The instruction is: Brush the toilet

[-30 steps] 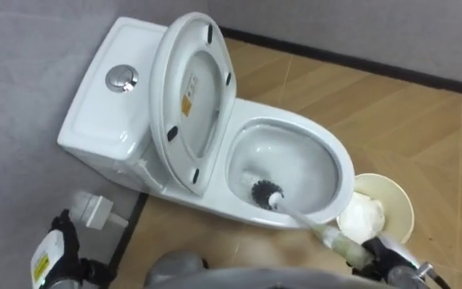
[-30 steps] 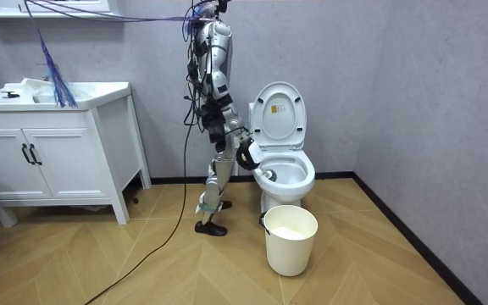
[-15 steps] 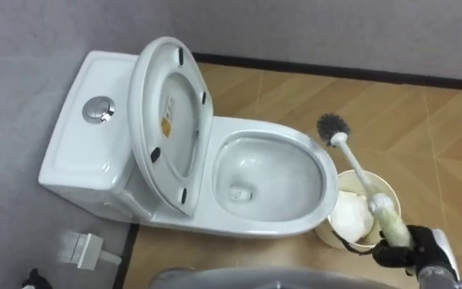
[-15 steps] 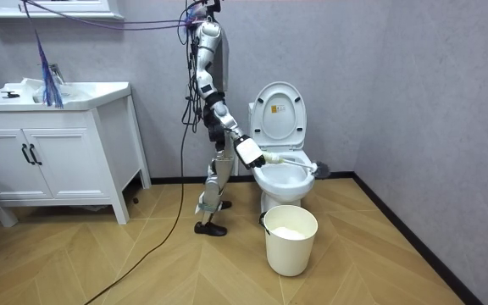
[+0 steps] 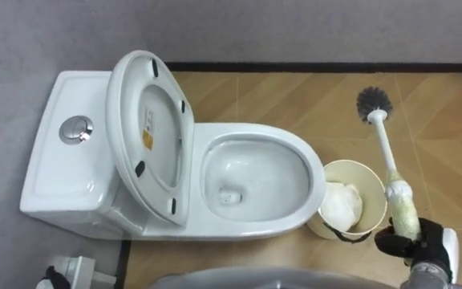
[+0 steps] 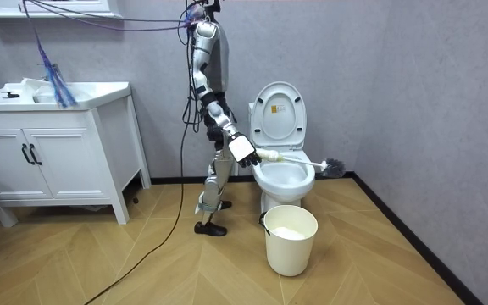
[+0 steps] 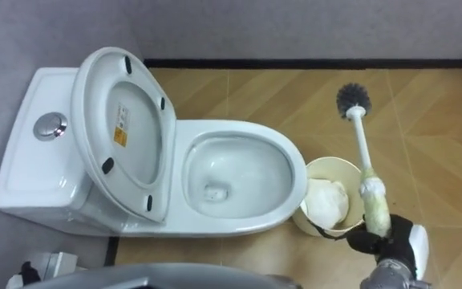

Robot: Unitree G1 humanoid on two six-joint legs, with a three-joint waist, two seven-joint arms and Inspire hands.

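Brushing is judged finished or paused: the toilet brush [image 5: 387,156] is held outside the bowl [image 5: 314,189], its handle gripped by the curled right hand [image 5: 423,245], its bristle head raised over the floor [image 5: 447,120] beyond the bin [image 5: 347,163]. The seat [image 5: 147,132] is stood up and no dirt is seen in the bowl. Probably only putting the brush away is left. A dark bit of the left hand [image 5: 53,278] is seen at the lower left; its state cannot be told.
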